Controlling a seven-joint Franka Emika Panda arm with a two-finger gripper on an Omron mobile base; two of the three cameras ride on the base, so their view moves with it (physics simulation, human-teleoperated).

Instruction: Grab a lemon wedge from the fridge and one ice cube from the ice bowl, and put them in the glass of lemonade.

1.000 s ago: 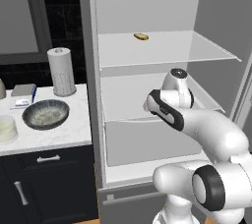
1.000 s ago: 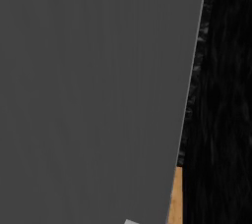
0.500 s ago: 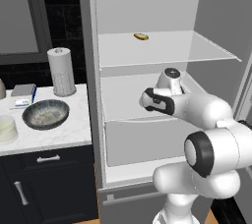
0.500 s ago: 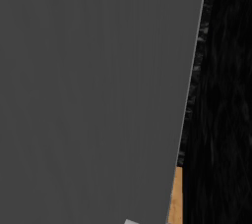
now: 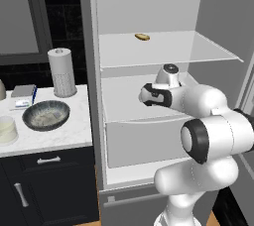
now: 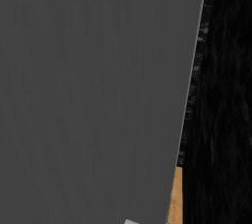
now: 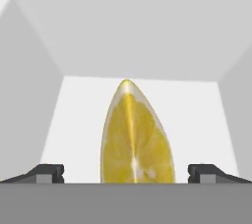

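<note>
Your lemon wedge [image 7: 135, 137] sits on the white floor of a shelf inside the fridge [image 5: 149, 101], seen close in the hand view: point up, cut face toward the camera, pale rind along its edges, standing between the two dark fingertips [image 7: 47, 173] with a clear gap on either side. Your claw [image 7: 127, 174] is spread wide and grips nothing; neither tip touches the wedge. In the left base view the fridge stands open, white inside, and the arm reaches into its middle compartment, the hand near the centre of that shelf; the wedge itself is hidden there behind the hand. One shelf above the hand lies a brownish-yellow oblong piece [image 5: 142, 36], well apart from the arm. Left of the fridge runs the bench [image 5: 49, 138], pale marbled top over dark drawers. On it, nearest the fridge, you have the ice bowl [image 5: 46, 115], dark-rimmed and mottled pale inside. Behind the bowl stands a tall white perforated roll [image 5: 62, 73], upright. Farther from the fridge, at the bench's left edge, sits the glass of lemonade [image 5: 7, 130], cream-yellow, well apart from the bowl. A small flat box [image 5: 24, 93] lies behind the glass. In the right base view a flat grey fridge door [image 6: 93, 95] stands close, with a strip of wooden floor [image 6: 176, 196] beside it.
</note>
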